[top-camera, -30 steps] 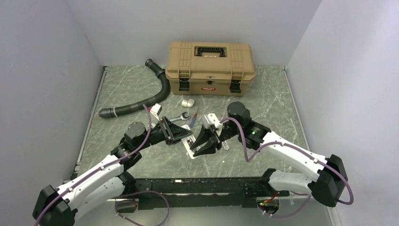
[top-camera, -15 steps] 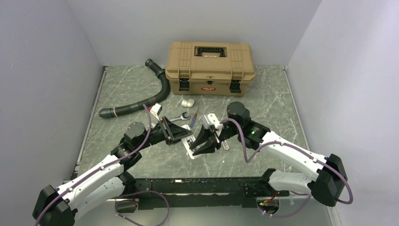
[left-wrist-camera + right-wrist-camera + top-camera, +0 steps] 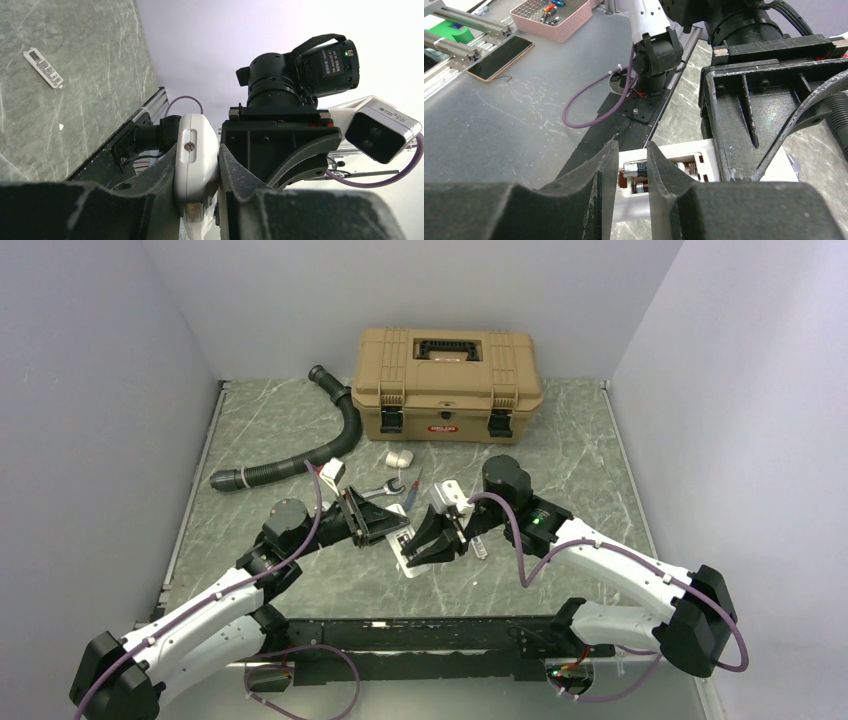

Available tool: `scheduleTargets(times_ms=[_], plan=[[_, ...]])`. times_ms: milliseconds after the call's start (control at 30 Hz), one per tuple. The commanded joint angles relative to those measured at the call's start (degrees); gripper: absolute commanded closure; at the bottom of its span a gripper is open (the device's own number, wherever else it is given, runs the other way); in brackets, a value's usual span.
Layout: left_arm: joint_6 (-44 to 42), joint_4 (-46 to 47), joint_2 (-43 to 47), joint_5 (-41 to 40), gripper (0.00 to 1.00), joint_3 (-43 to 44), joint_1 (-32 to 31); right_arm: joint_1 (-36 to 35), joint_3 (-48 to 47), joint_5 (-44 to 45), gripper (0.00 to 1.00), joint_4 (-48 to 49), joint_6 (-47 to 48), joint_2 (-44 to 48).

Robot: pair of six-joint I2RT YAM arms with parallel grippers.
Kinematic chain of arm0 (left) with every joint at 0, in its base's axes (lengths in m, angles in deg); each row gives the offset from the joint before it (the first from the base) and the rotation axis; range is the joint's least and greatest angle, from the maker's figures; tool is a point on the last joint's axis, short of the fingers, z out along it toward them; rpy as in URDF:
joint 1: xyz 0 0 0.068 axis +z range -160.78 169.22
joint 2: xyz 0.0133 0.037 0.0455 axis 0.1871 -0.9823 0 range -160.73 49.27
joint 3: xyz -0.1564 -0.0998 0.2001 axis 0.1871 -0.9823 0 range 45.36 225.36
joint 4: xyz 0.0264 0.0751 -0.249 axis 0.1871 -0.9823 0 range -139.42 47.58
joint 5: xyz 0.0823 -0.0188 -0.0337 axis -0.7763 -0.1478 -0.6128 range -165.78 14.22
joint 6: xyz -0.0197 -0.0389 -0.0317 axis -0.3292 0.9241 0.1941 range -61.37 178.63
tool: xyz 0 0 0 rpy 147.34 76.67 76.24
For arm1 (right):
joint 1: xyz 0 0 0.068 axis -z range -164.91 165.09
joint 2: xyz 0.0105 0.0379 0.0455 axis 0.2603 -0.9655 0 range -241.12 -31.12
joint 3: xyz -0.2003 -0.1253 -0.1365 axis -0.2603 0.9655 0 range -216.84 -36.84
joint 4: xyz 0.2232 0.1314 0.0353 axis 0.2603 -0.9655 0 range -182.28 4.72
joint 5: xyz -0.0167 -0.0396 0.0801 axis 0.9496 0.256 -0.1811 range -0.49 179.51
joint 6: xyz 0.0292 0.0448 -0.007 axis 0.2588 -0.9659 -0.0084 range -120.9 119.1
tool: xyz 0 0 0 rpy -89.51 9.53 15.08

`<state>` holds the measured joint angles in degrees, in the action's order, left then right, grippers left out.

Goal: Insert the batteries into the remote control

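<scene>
Dead centre, slim white remote control in left claw, right claw grip unclear.

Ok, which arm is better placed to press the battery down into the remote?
Right. The right gripper sits at the open battery compartment, a battery showing between its fingers. The left gripper is shut on the remote control, so it is probably best used as the holder.

Remote control between my left end effector and right end effector; battery in its compartment. Toolbox behind, hose back-left on surface.
</scene>
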<state>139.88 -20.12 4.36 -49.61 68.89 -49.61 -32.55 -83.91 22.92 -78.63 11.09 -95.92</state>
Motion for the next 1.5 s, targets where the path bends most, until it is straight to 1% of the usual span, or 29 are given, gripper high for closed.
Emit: scheduleTargets(times_ms=[0,467,633,1200,1467], plan=[[2.23,8.40,0.39,1.97,1.00,1.26,-0.11,-0.03,0.99,-1.07,0.71,0.99,1.76,0.09],[3.24,11.81,-0.21,3.47,1.00,1.87,-0.12,-0.03,-0.07,-1.31,0.74,1.04,3.37,-1.52],[4.13,14.01,-0.87,4.49,1.00,1.83,-0.15,-0.05,-1.07,-1.08,0.75,-0.67,5.19,-2.14],[5.06,15.89,-0.97,5.79,1.00,2.70,-0.26,0.52,-2.27,-0.41,0.77,-1.56,7.17,-3.78],[4.62,15.09,-0.16,5.82,1.00,3.10,-0.21,0.78,-3.58,-0.40,0.87,-2.76,7.04,-5.39]])
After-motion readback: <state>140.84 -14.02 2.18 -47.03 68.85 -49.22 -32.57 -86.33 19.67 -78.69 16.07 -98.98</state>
